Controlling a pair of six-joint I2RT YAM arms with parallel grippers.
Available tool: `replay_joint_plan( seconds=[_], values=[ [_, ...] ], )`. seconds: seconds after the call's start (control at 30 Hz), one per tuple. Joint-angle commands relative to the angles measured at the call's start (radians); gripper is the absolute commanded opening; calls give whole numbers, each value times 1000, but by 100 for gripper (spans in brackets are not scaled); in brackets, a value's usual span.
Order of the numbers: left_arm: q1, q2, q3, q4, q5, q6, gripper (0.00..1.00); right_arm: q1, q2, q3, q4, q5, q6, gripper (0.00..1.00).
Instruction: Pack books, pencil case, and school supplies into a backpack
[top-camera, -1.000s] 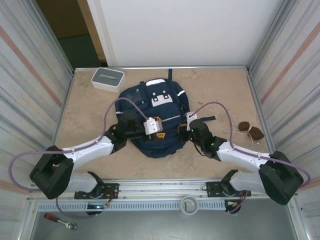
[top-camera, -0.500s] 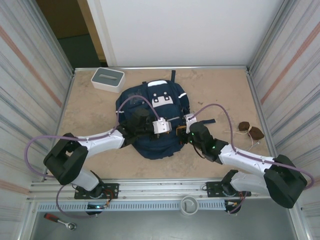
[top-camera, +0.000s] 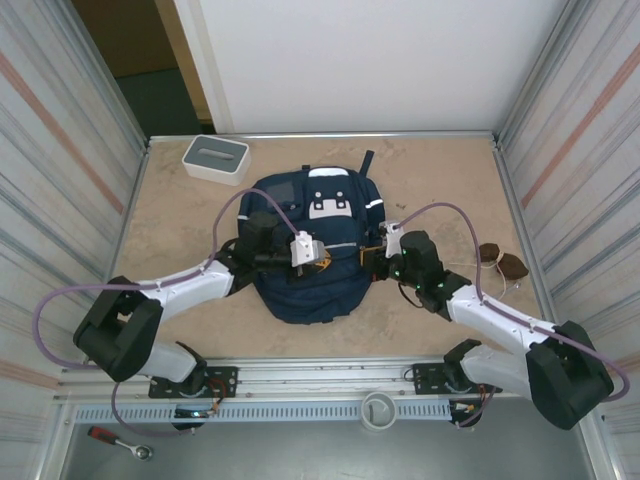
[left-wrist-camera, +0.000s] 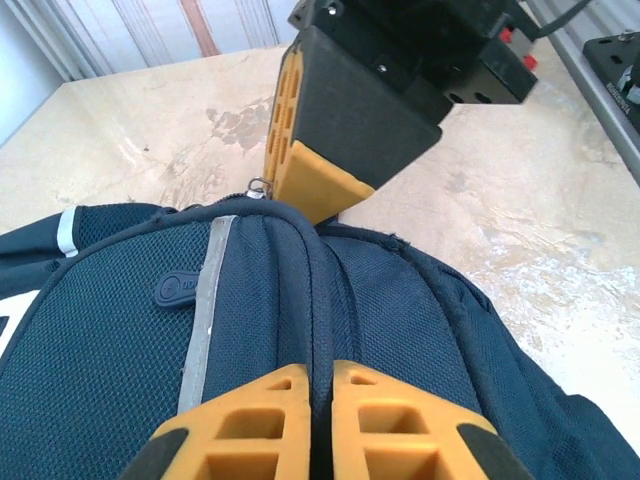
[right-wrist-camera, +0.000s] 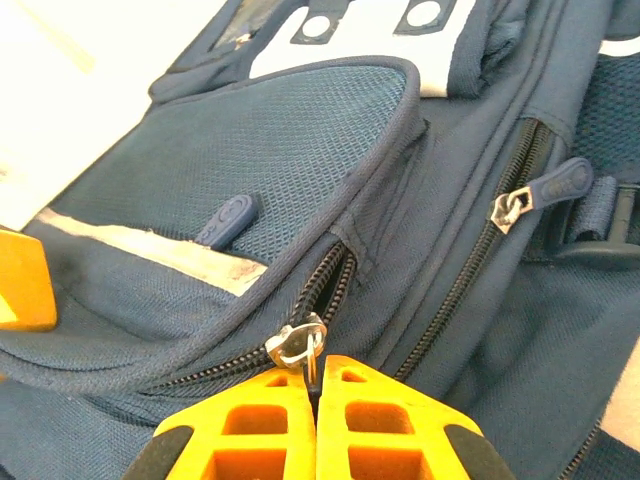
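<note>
The left gripper (left-wrist-camera: 320, 390) pinches a backpack (left-wrist-camera: 120, 330) fold — right gripper (right-wrist-camera: 315, 378) (jaws tight) nips the silver zipper pull (right-wrist-camera: 297, 343).

Beige marbled tabletop (top-camera: 170, 225) enclosed by corrugated metal side walls (top-camera: 55, 150), a white rear panel (top-camera: 360, 60), and an aluminium rail (top-camera: 320, 378) along the near edge.

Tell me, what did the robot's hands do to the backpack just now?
The left gripper snapped shut on a fold of the backpack, after standing open a second ago. The backpack shifted a little toward the right and lies straighter. The right gripper stayed shut on the zipper pull, and the white box and brown thing did not move.
</note>
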Motion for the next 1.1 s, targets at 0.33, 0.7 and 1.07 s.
replay_joint_plan(
  seconds=[0.33,0.7,1.07],
  values=[
    [21,3,62,-56,201,-4,0,-110,182,135,-135,59,-29,3],
    [20,13,61,-65,188,-10,0,-126,229,182,-202,20,-57,22],
    [8,16,50,1,70,-86,45,-146,-65,94,-413,238,-28,40]
  ],
)
